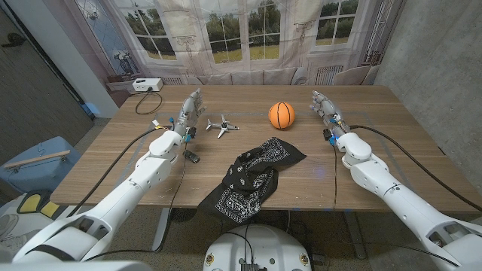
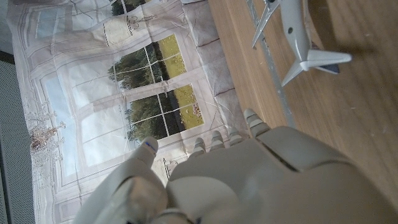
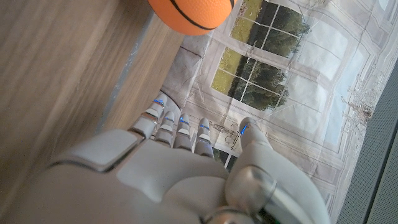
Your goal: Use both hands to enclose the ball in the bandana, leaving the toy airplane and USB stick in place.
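Observation:
An orange ball (image 1: 281,114) with black lines sits on the wooden table (image 1: 376,162), far of centre; its lower part shows as the ball (image 3: 191,14) in the right wrist view. A crumpled black-and-white bandana (image 1: 250,179) lies nearer, draping over the table's front edge. The white toy airplane (image 1: 221,126) stands left of the ball, also seen as the airplane (image 2: 298,37). A small dark USB stick (image 1: 193,157) lies near my left forearm. My left hand (image 1: 192,110) stands left of the airplane, holding nothing. My right hand (image 1: 324,105) stands right of the ball, fingers extended, holding nothing.
A white box (image 1: 147,85) with a cable sits at the table's far left corner. Black cables trail along both arms. A curtain printed with windows hangs behind the table.

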